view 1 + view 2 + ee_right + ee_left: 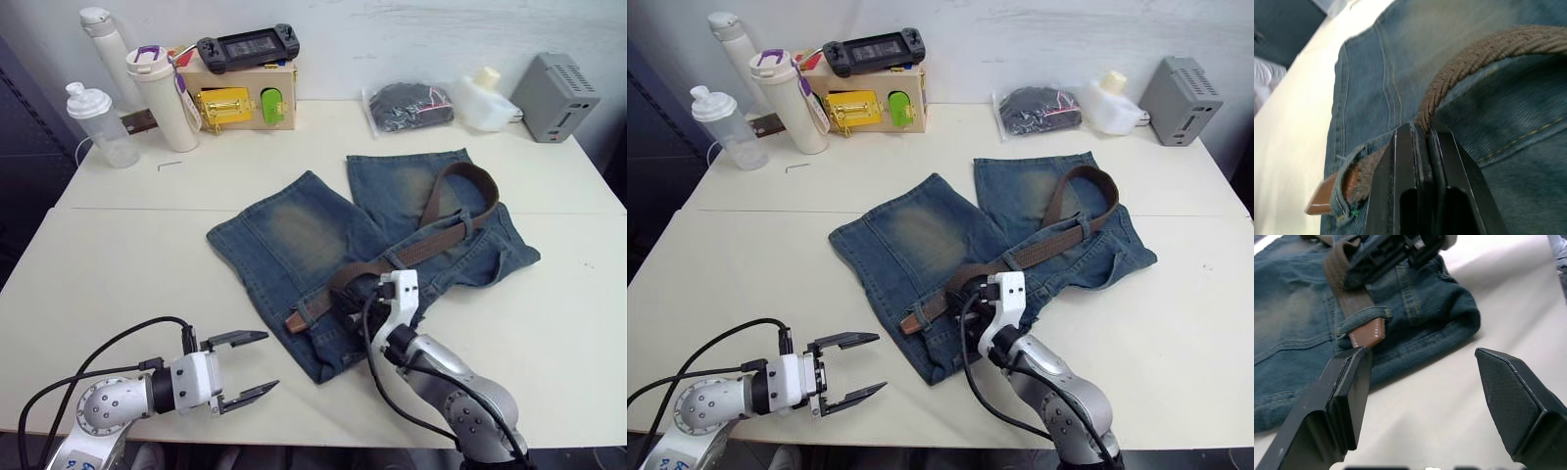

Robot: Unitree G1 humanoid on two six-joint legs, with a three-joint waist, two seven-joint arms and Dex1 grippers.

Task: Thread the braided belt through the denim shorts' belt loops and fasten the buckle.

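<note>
The denim shorts [304, 235] lie flat in the middle of the table, waistband toward me. The braided belt [431, 245] runs along the waistband and curls up over the right leg. Its brown leather tip [1369, 335] sticks out of a belt loop [1364, 316] at the waistband's left end. My right gripper [1420, 128] is shut on the braided strap just right of that loop, also seen from above [351, 294]. My left gripper [266, 362] hovers open over bare table in front of the shorts, its fingers [1347, 391] wide apart and pointing at the tip. I cannot make out the buckle.
At the back stand a wooden box [245, 103] with a yellow latch plate and a game console on top, three bottles [162, 93], a black bagged item [407, 106], a white jug [485, 98] and a grey device [556, 96]. The table's front edge is close to both arms.
</note>
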